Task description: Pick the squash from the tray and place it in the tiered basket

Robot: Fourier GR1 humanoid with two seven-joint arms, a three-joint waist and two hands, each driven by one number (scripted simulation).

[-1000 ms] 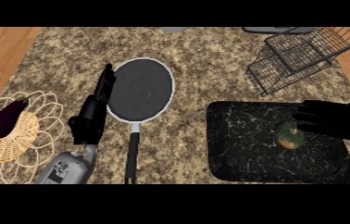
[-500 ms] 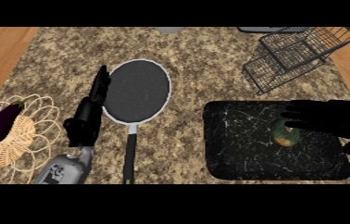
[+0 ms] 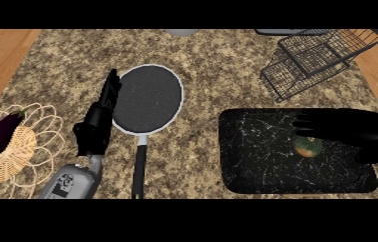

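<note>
The squash (image 3: 308, 148), small with green and orange skin, lies in the right half of the black marbled tray (image 3: 258, 161). My right hand (image 3: 345, 128) comes in from the right edge and hovers over it. Its fingers (image 3: 308, 123) reach left across the squash's top edge, and the thumb shows lower right, not closed round it. The wire tiered basket (image 3: 314, 58) stands at the far right corner of the counter. My left hand (image 3: 96, 128) stands at the left, fingers straight and pointing away.
A dark frying pan (image 3: 148, 98) with a black handle lies in the middle of the counter. At the left edge sits a wicker basket (image 3: 26, 148) holding a purple eggplant (image 3: 6, 131). A grey rim shows at the top centre.
My right hand has slid left over the tray, so its fingers now cover the squash's upper edge. The squash and my left hand have stayed put.
</note>
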